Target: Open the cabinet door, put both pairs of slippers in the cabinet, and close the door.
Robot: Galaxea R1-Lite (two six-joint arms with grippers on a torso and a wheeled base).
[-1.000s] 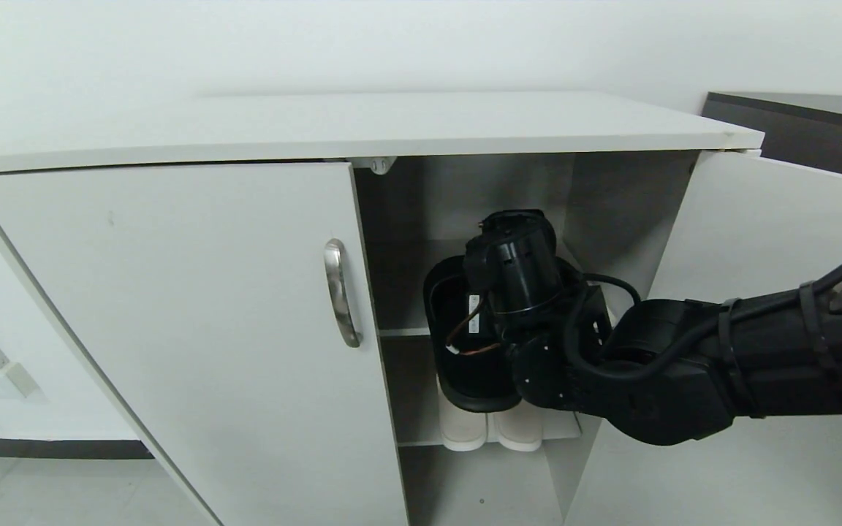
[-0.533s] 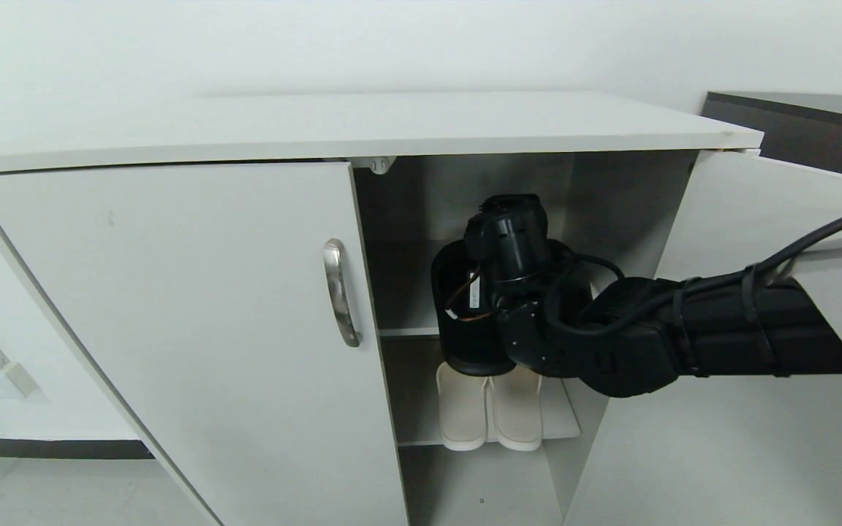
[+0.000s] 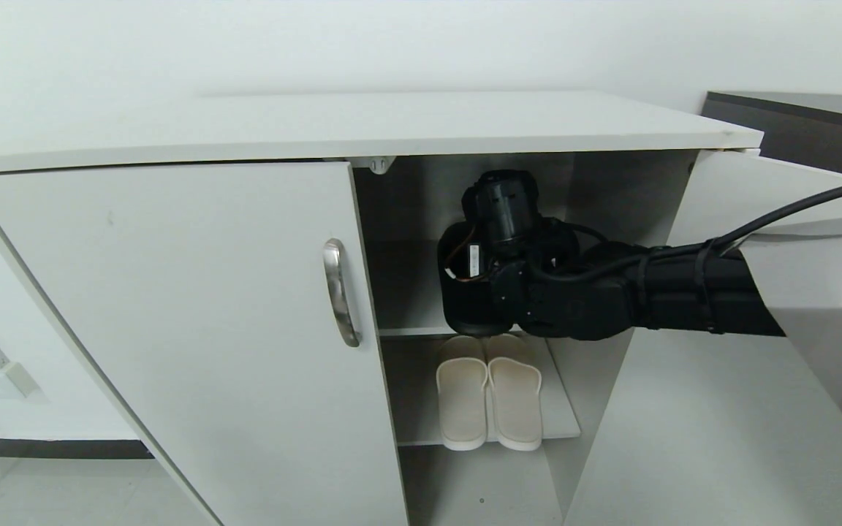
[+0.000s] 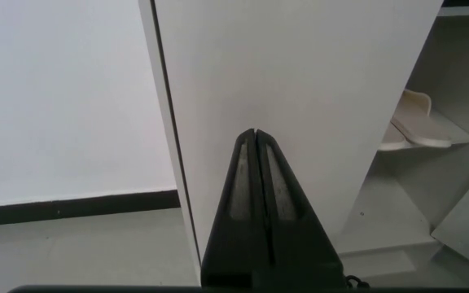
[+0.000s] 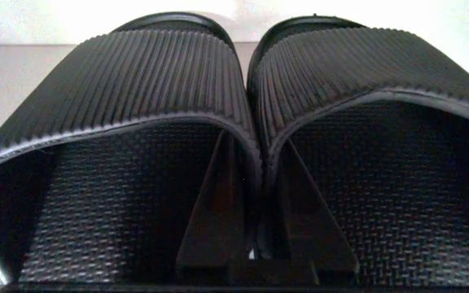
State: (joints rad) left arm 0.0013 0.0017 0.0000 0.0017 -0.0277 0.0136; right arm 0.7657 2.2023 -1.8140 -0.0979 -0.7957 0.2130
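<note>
A: So where are the black slippers (image 5: 161, 106)?
B: Clamped in the right tool (image 5: 255, 163), inside the cabinet (image 3: 362, 124), at its upper shelf (image 3: 406, 292). 2 white slippers (image 3: 489, 391) lie below. The left tool (image 4: 256, 134) is clenched and empty.

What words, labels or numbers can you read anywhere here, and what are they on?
No text here can be read.
White tag on the right arm: too small to read.
Cabinet, white slippers, black slippers: no print visible.
</note>
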